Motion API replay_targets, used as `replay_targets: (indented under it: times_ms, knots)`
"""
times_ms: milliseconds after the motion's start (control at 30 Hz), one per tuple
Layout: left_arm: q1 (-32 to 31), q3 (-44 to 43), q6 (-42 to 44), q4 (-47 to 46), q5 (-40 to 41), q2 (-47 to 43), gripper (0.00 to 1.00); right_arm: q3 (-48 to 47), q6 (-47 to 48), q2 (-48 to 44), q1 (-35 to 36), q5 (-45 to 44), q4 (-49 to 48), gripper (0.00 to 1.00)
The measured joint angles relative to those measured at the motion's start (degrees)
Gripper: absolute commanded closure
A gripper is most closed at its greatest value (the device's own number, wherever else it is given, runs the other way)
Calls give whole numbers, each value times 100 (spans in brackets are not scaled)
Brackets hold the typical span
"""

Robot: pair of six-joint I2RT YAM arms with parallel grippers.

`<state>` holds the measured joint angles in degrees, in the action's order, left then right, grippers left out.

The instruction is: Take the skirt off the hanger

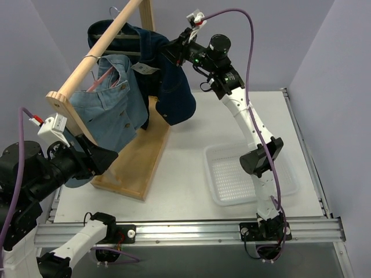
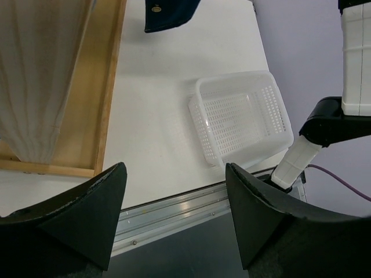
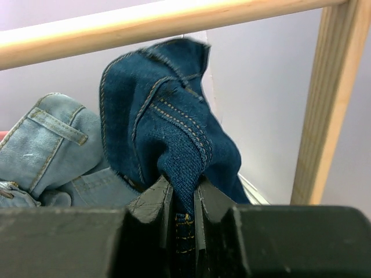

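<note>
A dark blue denim skirt (image 1: 174,95) hangs from a pale hanger (image 1: 124,36) on the wooden rod (image 1: 98,49) of a rack. My right gripper (image 1: 168,51) is up at the rod and shut on a fold of the skirt's waistband (image 3: 168,133); in the right wrist view the cloth is pinched between the fingers of that gripper (image 3: 183,194). My left gripper (image 1: 110,156) is open and empty, high above the table by the rack's near upright; in the left wrist view it (image 2: 174,168) holds nothing. The skirt's hem (image 2: 171,13) shows at the top of that view.
A light blue denim garment (image 1: 110,113) hangs on a pink hanger (image 1: 93,86) beside the skirt. The rack's wooden base (image 1: 139,162) lies on the table. A white perforated basket (image 1: 237,176) stands to the right by the right arm. A wooden upright (image 3: 330,98) stands behind the skirt.
</note>
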<state>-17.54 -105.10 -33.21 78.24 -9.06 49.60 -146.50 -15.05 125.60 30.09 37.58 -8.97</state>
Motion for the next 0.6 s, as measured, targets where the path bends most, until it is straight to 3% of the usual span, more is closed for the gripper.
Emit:
replay_targets:
  times_ms: [333,600]
  knots:
    - [0,94,157,0,-455,31,27,-57,-520,538,31,-378,-227,100]
    - [-2,98,267,0,-1191,-81,34,1161,-645,278,-35,-1137,-177,100]
